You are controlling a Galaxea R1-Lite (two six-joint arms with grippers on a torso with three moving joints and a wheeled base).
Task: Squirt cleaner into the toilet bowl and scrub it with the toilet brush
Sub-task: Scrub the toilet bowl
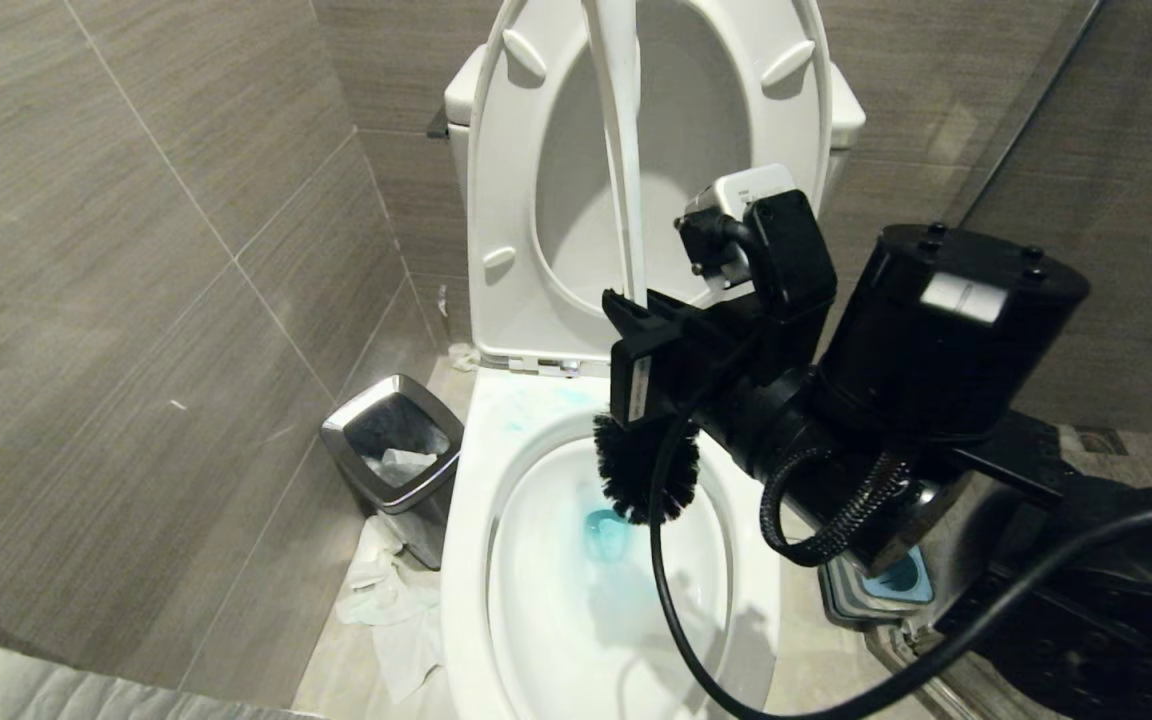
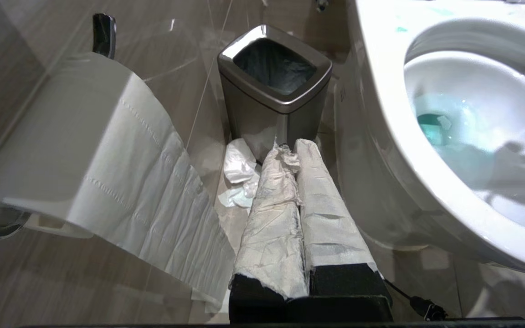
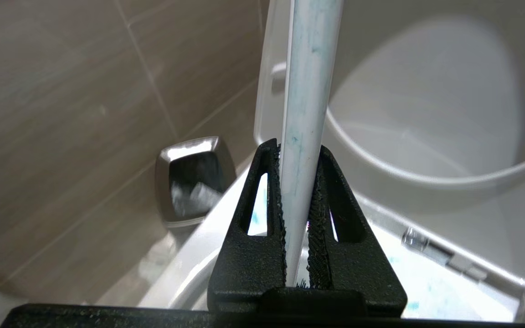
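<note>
Right hand point(image 1: 636, 330) clamps the toilet brush point(image 1: 621, 150), black bristles over the toilet bowl point(image 1: 466, 560) holding turquoise cleaner point(image 1: 606, 535). Left: bin point(image 1: 393, 450) holding crumpled paper. Handle tip cut off. Paper-wrapped left hand point(image 2: 290, 182) closed, empty.

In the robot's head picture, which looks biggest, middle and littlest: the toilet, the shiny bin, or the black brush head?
1. toilet bowl, by far.
2. bin.
3. toilet brush head, though it sits nearer the camera, so this one is less sure.

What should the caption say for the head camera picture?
Right claw holds the toilet brush upright, its bristles over the toilet bowl.
</note>
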